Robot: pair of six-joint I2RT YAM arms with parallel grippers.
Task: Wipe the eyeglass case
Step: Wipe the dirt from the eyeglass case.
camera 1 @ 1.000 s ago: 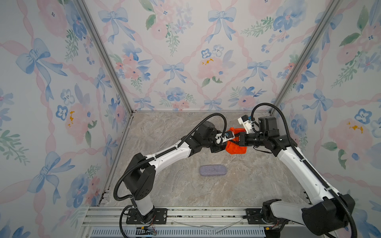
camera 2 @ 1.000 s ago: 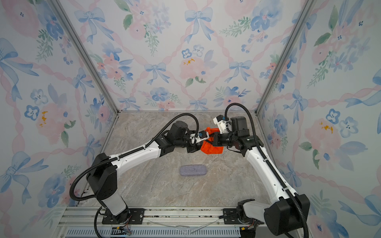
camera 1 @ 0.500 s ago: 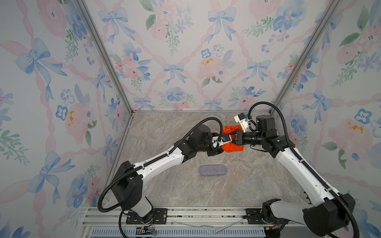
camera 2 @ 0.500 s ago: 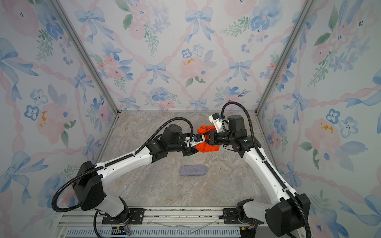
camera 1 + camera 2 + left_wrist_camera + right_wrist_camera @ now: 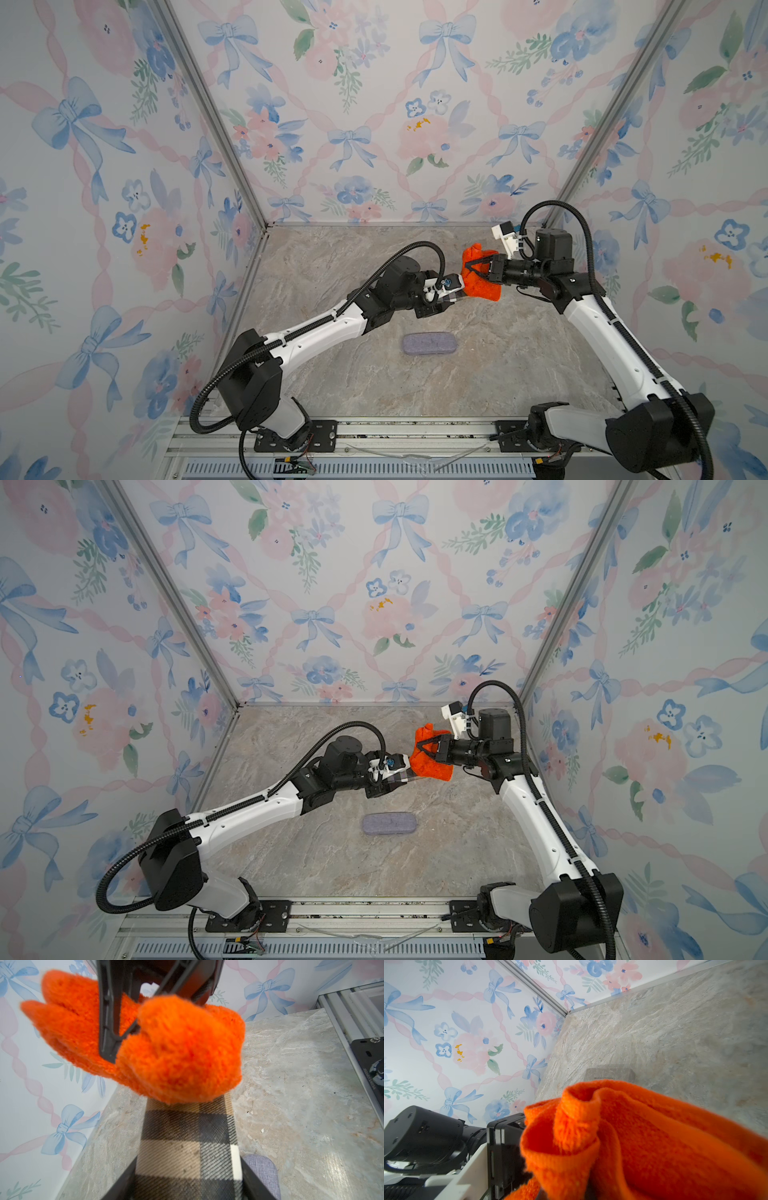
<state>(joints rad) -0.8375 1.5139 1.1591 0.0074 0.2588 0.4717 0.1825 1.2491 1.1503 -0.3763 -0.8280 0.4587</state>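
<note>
Black-and-white left arm [image 5: 324,328]: reaches from the near rail toward the back of the counter [image 5: 332,257]. The left jaws are clamped on one end of the plaid eyeglass case [image 5: 187,1142].
Grey fabric case [image 5: 430,344]: lies flat on the counter nearer the rail, apart from both arms, with no label showing.
Plaid eyeglass case: beige, black and white check, held clear of the counter and pointing away from the left arm. No brand shows.
Orange cloth [image 5: 482,274]: fluffy and bunched, covering the case's far end.
Black-and-white right arm [image 5: 602,328]: the right jaws are pinched tight on the orange cloth.
Writing: small dark print on a grey slab [image 5: 609,1074] on the counter, and white lettering on a black base plate [image 5: 372,1059]. Both are too fine to read.
Top views only: both whole arms, but just a sliver of the plaid case [image 5: 401,778].
Left wrist view only: the full check pattern.
Right wrist view only: the slab. The cloth hides the jaws and the plaid case.
</note>
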